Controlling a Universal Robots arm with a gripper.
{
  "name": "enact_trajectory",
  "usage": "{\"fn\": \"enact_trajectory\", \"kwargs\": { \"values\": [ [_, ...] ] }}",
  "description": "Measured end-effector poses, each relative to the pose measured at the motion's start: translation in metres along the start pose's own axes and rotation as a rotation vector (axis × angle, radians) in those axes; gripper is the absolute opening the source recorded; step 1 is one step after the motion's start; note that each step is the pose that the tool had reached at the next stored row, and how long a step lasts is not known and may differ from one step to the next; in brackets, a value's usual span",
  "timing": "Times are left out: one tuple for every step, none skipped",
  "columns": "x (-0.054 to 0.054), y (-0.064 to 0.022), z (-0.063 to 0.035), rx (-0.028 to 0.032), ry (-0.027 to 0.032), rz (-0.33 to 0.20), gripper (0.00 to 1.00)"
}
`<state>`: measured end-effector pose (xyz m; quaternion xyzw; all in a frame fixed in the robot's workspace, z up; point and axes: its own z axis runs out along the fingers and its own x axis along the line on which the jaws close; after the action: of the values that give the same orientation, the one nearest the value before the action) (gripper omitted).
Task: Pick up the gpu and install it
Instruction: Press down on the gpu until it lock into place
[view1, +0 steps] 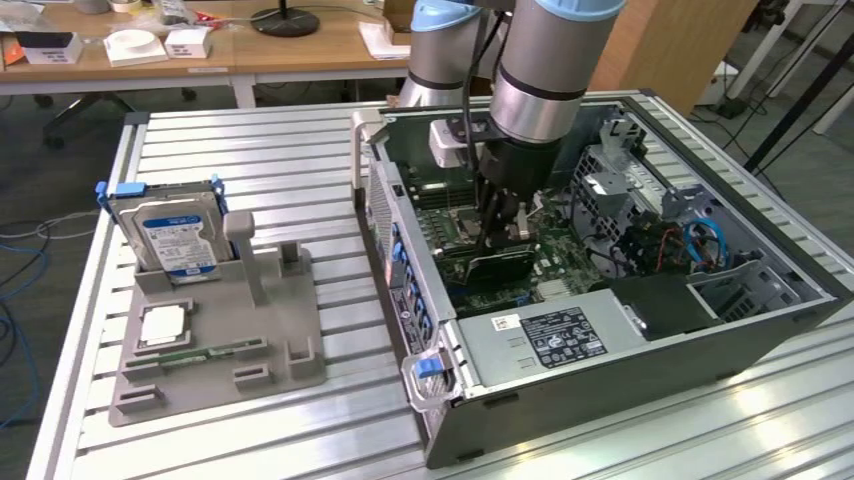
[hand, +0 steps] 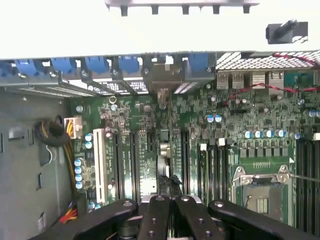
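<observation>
My arm (view1: 541, 70) is built of fat silver-grey tubes with pale blue caps at the joints and a black band round the wrist section. A black cable runs down its side. A white block sits beside the wrist. My tool (view1: 501, 228) is black, its linked fingers (hand: 162, 220) studded with round pivot pins.

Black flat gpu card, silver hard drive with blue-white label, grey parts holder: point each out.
black flat gpu card (view1: 501, 265), exterior view, dark face under the gripper.
silver hard drive (view1: 175, 240), exterior view, label.
grey parts holder (view1: 274, 330), exterior view, bare base.
</observation>
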<state>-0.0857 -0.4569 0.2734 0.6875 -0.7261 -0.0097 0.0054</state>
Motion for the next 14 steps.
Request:
{"fn": "enact_trajectory", "kwargs": {
  "values": [
    [0.0,0.0,0.0001,-0.0002,0.0001,0.0,0.11],
    [0.0,-0.0001,0.0016,0.0001,-0.0002,0.0,0.11],
    [0.0,-0.0001,0.0034,0.0001,-0.0001,0.0,0.11],
    [0.0,-0.0002,0.0052,0.0003,-0.0002,0.0,0.11],
    [0.0,-0.0002,0.007,0.0002,-0.0001,0.0,0.11],
    [0.0,-0.0003,0.0089,0.0002,-0.0001,0.0,0.11],
    [0.0,-0.0002,0.0104,-0.0002,0.0008,0.0,0.11],
    [0.0,-0.0002,0.0116,-0.0004,0.0022,0.0,0.11],
    [0.0,-0.0003,0.0126,-0.0003,0.0026,0.0,0.11],
    [0.0,-0.0003,0.0127,-0.0002,0.0023,0.0,0.11],
    [0.0,-0.0003,0.0125,0.0001,0.0008,0.0,0.11],
    [0.0,-0.0002,0.0108,0.0013,-0.0024,0.0,0.11],
    [0.0,0.0002,0.0071,0.0019,-0.0029,0.0,0.11],
    [0.0,0.001,0.004,0.0013,-0.0015,0.0,0.11]
  ]
}}
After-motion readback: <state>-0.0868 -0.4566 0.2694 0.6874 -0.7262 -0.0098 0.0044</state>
